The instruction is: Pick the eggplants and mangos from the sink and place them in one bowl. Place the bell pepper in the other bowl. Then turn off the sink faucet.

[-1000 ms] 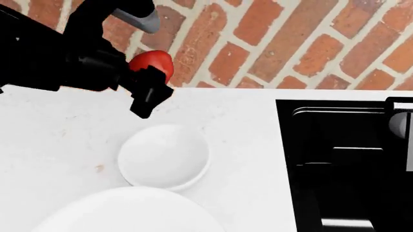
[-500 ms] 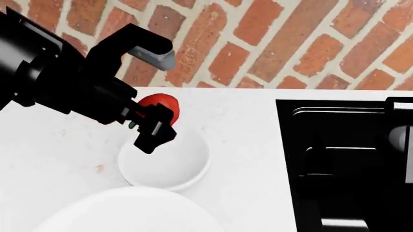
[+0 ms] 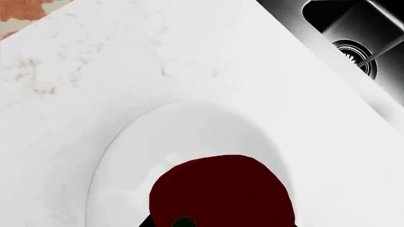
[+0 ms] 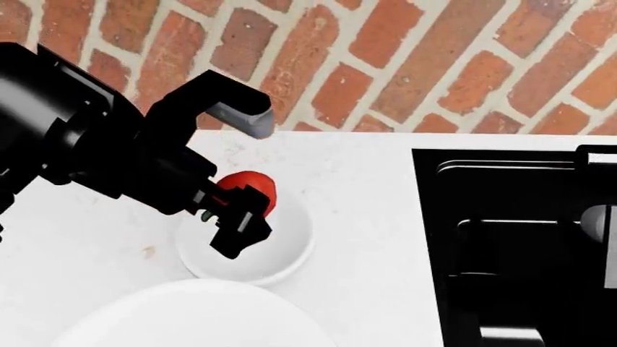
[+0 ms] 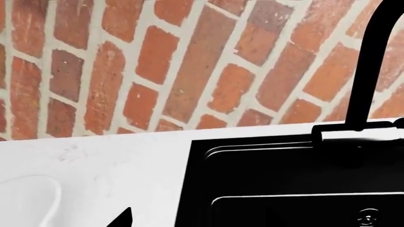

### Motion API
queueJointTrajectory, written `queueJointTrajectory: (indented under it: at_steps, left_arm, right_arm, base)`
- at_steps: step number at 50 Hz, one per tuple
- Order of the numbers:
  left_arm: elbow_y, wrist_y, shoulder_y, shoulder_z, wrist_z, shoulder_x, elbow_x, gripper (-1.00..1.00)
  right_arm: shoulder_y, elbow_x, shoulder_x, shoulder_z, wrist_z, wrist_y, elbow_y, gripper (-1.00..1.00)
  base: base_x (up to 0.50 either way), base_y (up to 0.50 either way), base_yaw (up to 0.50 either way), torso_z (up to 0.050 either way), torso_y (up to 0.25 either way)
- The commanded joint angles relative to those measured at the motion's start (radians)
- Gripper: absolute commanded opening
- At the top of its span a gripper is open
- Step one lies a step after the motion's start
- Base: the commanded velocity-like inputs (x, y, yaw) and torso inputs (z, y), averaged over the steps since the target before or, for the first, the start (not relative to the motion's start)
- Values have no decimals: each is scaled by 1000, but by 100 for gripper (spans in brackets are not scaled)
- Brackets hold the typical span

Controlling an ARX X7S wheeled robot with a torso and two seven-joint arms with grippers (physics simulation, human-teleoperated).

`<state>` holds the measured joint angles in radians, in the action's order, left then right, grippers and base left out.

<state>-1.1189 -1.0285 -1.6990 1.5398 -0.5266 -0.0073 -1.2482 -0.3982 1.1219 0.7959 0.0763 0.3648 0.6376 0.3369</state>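
My left gripper (image 4: 238,211) is shut on the red bell pepper (image 4: 250,188) and holds it just over the far side of a small white bowl (image 4: 290,251). The left wrist view has the pepper (image 3: 221,188) filling the bottom, with the bowl's inside (image 3: 145,146) right under it. A larger white bowl (image 4: 193,318) lies at the near edge. The black sink (image 4: 521,238) is at the right, and the black faucet (image 5: 369,61) stands behind it. Neither eggplants nor mangos are in view. My right gripper shows dark over the sink.
The white marble counter (image 4: 366,188) runs from the bowls to the sink. A brick wall (image 4: 434,65) backs it. The sink drain (image 3: 357,57) shows in the left wrist view.
My left arm has carried the bell pepper down and toward me, from in front of the brick wall to just above the small bowl.
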Motion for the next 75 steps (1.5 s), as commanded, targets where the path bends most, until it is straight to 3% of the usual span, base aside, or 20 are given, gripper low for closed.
queueJointTrajectory:
  at_steps: [1,21,34,35,58,61,66,68,69,70,71,73,75]
  left_arm:
    - [2,22,20,-23,56,7,-34,-100]
    - [0,42,40,-13,142,7,-88,-100]
    - [-10,48,37,-8,137,7,-81,-100]
    - [-12,47,38,-11,144,7,-80,100]
    - [-29,53,-48,-20,96,7,-62,100]
    - [-67,109,-61,-26,136,7,-69,100]
    - [-155,352,-53,-8,211,7,44,100]
    - [-188,399,-56,-62,228,1,19,100]
    - [-121,375,-60,-96,252,-53,-20,100]
    - [29,388,-26,-125,402,-203,-46,100]
    - [179,389,4,-149,549,-300,-75,100]
    - [460,400,32,-174,633,-388,-100,100]
    - [549,412,54,-210,705,-461,-137,100]
  right_arm:
    - [67,-3,11,-31,-9,-30,33,100]
    - [109,-11,12,-44,-24,-54,21,100]
    - [96,-21,4,-34,-41,-58,-11,100]
    - [93,-22,2,-33,-42,-58,-14,100]
    - [-8,15,12,-19,-15,-1,-17,100]
    - [-41,27,20,-12,-12,19,-14,100]
    - [-129,29,15,28,-30,58,-19,100]
    - [-179,23,12,52,-24,87,-34,100]
    - [-215,25,7,62,-28,100,-44,100]
    - [-262,12,-1,86,-31,118,-63,100]
    - [-293,-3,-9,104,-37,127,-77,100]
    - [-319,-14,-20,117,-41,131,-88,100]
    - [-330,-16,-26,123,-40,133,-88,100]
  base:
    - [0,0,0,0,0]
    - [0,0,0,0,0]
    - [0,0,0,0,0]
    - [0,0,0,0,0]
    - [0,0,0,0,0]
    - [0,0,0,0,0]
    - [0,0,0,0,0]
    - [0,0,0,0,0]
    - [0,0,0,0,0]
    - [0,0,0,0,0]
    - [0,0,0,0,0]
    - [0,0,0,0,0]
    - [0,0,0,0,0]
